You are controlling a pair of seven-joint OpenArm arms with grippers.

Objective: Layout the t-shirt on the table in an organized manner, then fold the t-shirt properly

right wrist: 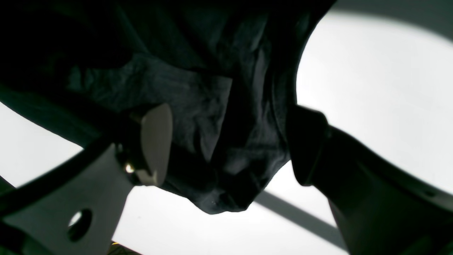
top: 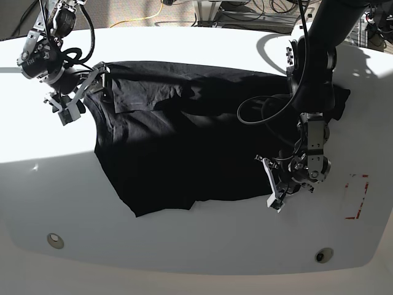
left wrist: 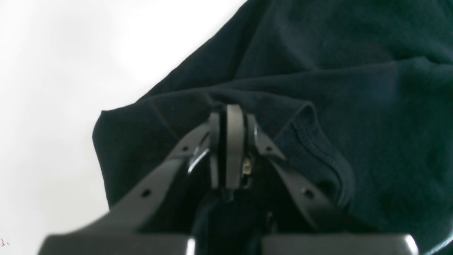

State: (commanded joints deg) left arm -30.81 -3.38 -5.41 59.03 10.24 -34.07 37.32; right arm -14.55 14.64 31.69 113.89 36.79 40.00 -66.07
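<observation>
Our left end effector [left wrist: 228, 117] is clenched, its pads pressed together on a ridge of the shirt [top: 184, 141] near a stitched hem; in the base view it sits at the shirt's near right edge [top: 288, 178]. Our right end effector [right wrist: 226, 141] is released, its two fingers well apart with a bunch of dark cloth lying on the worktop below them; whether either pad touches the cloth we cannot tell. In the base view it is at the shirt's far left corner [top: 92, 83].

The shirt lies spread over the middle of the worktop [top: 196, 246], mostly flat, with one flap doubled over near the far left corner and a ragged lower edge. No print shows on the side facing up.

We judge the layout step unfinished. If we pull with the left end effector alone, the cloth could drag across and bunch, since the right is holding nothing firmly. The left may also have pinched more than one layer at the hem, which would carry a hidden fold into the layout. The cable looping beside the left arm [top: 258, 107] lies over the shirt and could snag it.

The worktop is white, smooth and round-edged, with two metal discs [top: 55, 238] near its front edge and a red dashed rectangle [top: 356, 196] right of the shirt. Beyond it, floor and cables lie in sunlight.
</observation>
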